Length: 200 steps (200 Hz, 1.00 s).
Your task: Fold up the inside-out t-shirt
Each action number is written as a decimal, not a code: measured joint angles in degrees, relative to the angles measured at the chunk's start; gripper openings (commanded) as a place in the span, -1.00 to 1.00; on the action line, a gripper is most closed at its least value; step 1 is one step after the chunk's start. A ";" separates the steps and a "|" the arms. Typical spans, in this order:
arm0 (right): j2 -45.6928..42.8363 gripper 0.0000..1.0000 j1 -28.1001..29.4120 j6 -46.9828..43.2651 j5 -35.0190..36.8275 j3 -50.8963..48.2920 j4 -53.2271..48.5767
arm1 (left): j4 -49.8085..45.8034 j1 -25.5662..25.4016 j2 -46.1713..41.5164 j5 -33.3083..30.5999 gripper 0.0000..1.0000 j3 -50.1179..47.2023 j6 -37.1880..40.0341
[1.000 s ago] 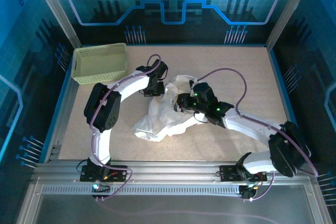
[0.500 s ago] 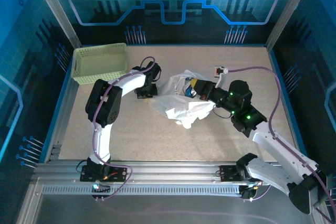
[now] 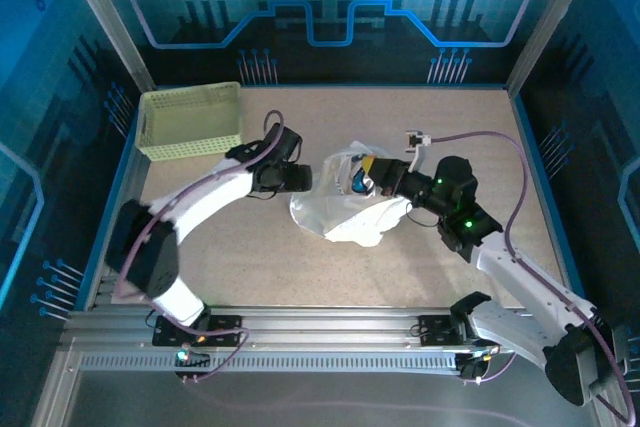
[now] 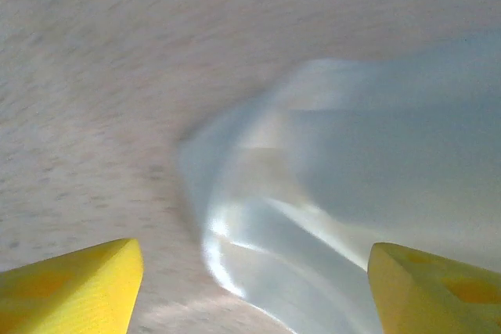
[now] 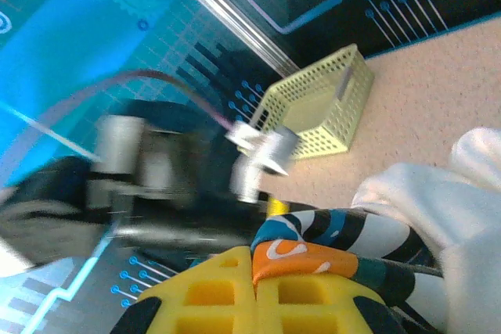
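The white t-shirt [image 3: 350, 217] lies bunched in the middle of the table. Its blue, dark and orange printed part [image 5: 344, 244] is lifted at the upper right of the heap, pinched in my shut right gripper [image 5: 254, 267]. From above, the right gripper [image 3: 371, 174] sits at the heap's top edge. My left gripper [image 3: 305, 179] is at the heap's left edge and points at it. In the left wrist view its yellow fingertips [image 4: 86, 283] stand wide apart, so that gripper [image 4: 252, 275] is open. A white fold of the t-shirt [image 4: 337, 193] lies loose between and beyond them.
A pale yellow-green lattice basket [image 3: 190, 119] stands at the back left corner, also in the right wrist view [image 5: 317, 111]. The speckled tabletop [image 3: 460, 127] is bare to the right of and behind the cloth. Blue walls and metal posts ring the table.
The left gripper has opened and let go of the cloth, and its elbow has swung down to the left. The right gripper pulled the shirt rightward a second ago and is still moving.
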 measured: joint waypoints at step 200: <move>-3.89 -1.00 4.17 -6.45 -1.97 -2.27 -2.08 | 13.66 -6.23 1.36 7.93 -0.95 -0.35 1.62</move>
